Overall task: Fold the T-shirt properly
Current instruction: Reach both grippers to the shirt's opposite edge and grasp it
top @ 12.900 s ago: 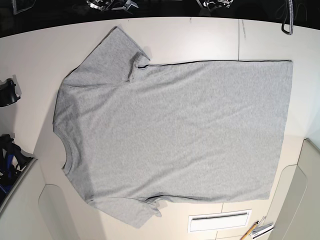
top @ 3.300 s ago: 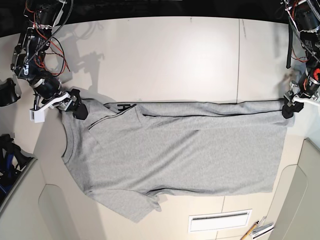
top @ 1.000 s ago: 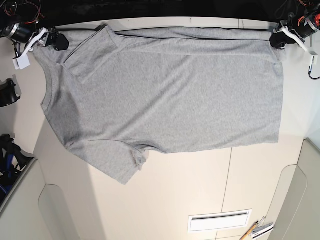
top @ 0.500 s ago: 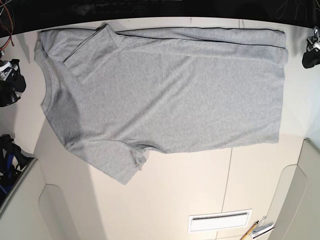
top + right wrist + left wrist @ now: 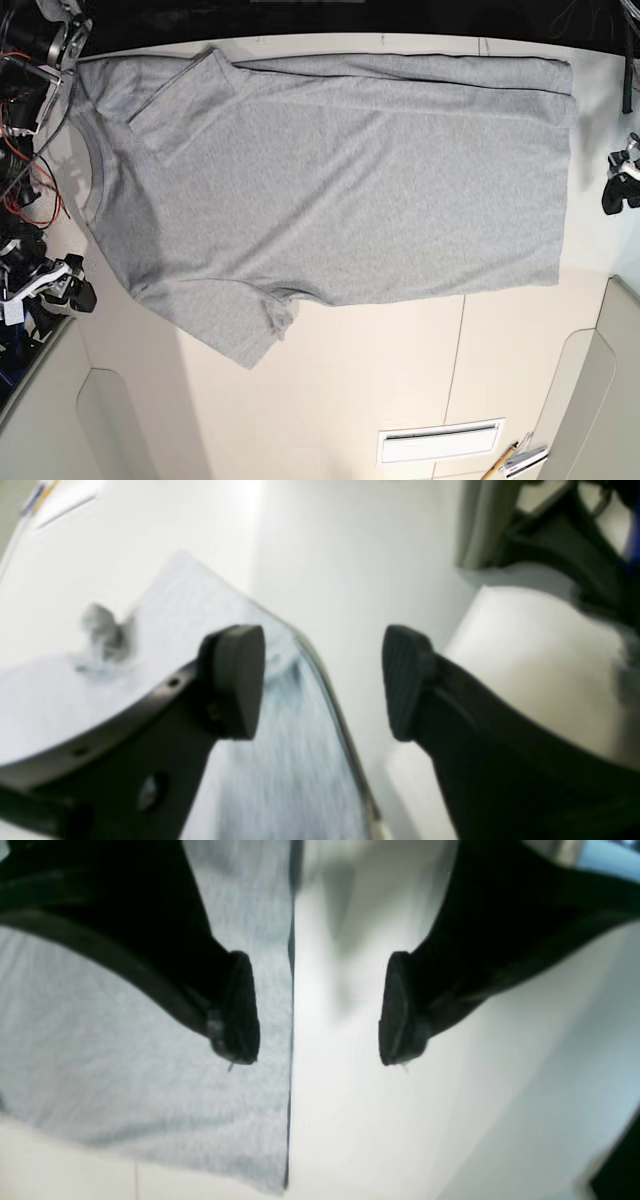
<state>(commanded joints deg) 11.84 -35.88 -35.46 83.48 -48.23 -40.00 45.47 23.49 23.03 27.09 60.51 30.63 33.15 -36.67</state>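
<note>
The heather-grey T-shirt [image 5: 330,190] lies flat, plain side up, across the far half of the table, with the neck at the left and the hem at the right. Its far edge is folded over in a narrow strip. My left gripper [image 5: 620,188] hovers open just past the hem at the right table edge. In the left wrist view that gripper [image 5: 317,1010] straddles the T-shirt's hem edge [image 5: 150,1040]. My right gripper [image 5: 68,285] is open beside the near sleeve. In the right wrist view it [image 5: 322,680] hangs empty over the T-shirt's edge [image 5: 290,780].
A white slotted plate [image 5: 440,440] and some pens [image 5: 515,460] lie at the near edge. Dark equipment [image 5: 15,330] stands off the table's left side. Raised beige panels [image 5: 600,400] border the near right corner.
Both grippers have let go of the T-shirt's far corners and moved toward the near side along the table's left and right edges. The T-shirt has stayed still over the last half second.
</note>
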